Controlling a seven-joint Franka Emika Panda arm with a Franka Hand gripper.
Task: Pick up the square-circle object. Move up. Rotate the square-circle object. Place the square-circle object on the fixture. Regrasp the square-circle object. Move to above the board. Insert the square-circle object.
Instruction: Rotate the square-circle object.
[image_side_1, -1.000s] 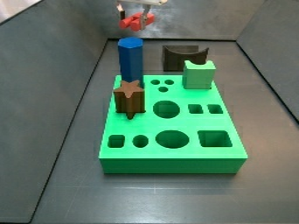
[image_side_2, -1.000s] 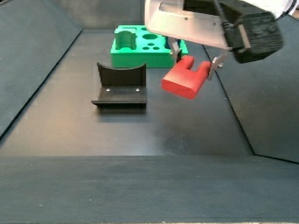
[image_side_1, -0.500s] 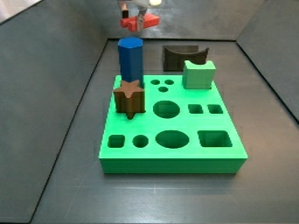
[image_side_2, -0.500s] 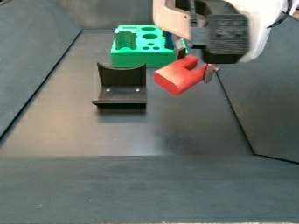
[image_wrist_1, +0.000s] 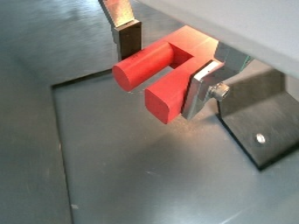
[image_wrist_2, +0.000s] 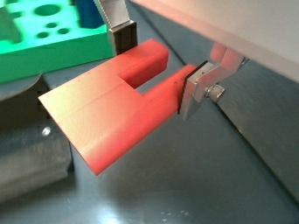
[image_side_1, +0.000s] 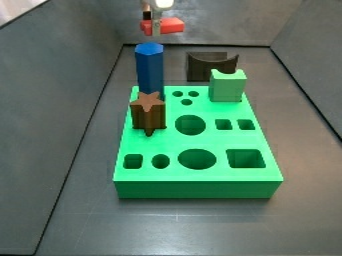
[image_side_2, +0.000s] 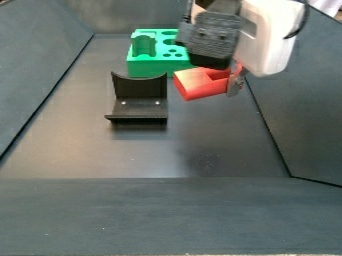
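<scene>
The square-circle object (image_side_2: 201, 85) is a bright red piece with two prongs, one round and one square (image_wrist_1: 163, 74). It hangs in the air, above the floor and to the right of the fixture (image_side_2: 136, 95) in a side view. My gripper (image_side_2: 210, 70) is shut on it, with silver fingers (image_wrist_1: 205, 87) pressing its two sides. Both wrist views show the red piece (image_wrist_2: 111, 109) filling the space between the pads. The fixture (image_side_1: 205, 65) is a dark block with a curved notch, standing behind the green board (image_side_1: 201, 150). My gripper (image_side_1: 158, 18) is high at the back.
On the board stand a tall blue prism (image_side_1: 148, 65), a brown star peg (image_side_1: 147, 110) and a pale green notched block (image_side_1: 229, 85). Several open holes show in the board's top. Grey sloping walls enclose the dark floor (image_side_2: 174, 160).
My wrist has turned with the red piece in it. The piece turned in place, without moving up or sideways. The grip stayed shut.
</scene>
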